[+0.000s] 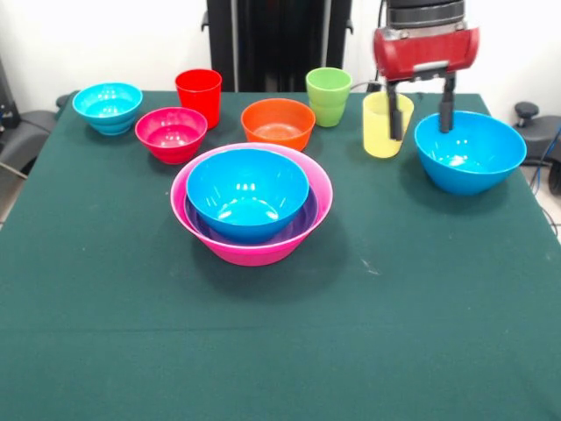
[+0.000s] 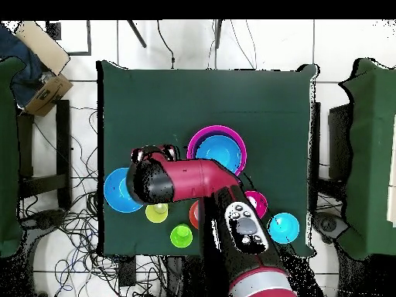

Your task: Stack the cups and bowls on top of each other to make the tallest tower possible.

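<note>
Green-clothed table (image 1: 280,351), frame ctr: pink bowl (image 1: 252,250) w/ purple bowl (image 1: 298,226) & blue bowl (image 1: 247,193) nested inside, while upper right gripper (image 1: 422,112), jaws apart, hangs betw. yellow cup (image 1: 379,136) & second blue bowl (image 1: 470,153).

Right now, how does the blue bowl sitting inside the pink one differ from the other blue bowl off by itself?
The nested blue bowl sits in a purple bowl inside the pink bowl, mid-table; the lone blue bowl rests directly on the green cloth. The gripper hangs open by the lone bowl's rim, far from the nested one. Both are glossy, upright, empty and look alike in size.
</note>
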`<act>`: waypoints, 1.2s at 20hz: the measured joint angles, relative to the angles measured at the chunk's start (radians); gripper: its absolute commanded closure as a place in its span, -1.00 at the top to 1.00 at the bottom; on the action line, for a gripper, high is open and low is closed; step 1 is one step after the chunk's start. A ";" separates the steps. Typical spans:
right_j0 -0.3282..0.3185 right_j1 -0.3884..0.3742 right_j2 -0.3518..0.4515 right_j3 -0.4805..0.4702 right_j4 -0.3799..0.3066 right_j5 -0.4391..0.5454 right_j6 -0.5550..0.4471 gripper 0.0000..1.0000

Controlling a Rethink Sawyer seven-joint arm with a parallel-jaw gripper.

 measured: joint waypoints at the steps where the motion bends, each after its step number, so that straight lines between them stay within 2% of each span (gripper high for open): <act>1: -0.016 0.004 0.008 0.003 -0.010 -0.001 0.000 1.00; 6: -0.076 0.019 0.029 0.016 -0.053 -0.007 0.000 1.00; 10: -0.080 0.021 0.029 0.021 -0.081 -0.008 0.000 1.00; 18: -0.028 0.018 0.029 0.022 -0.096 -0.008 0.000 1.00; 24: 0.039 0.014 0.029 0.021 -0.096 -0.008 0.000 1.00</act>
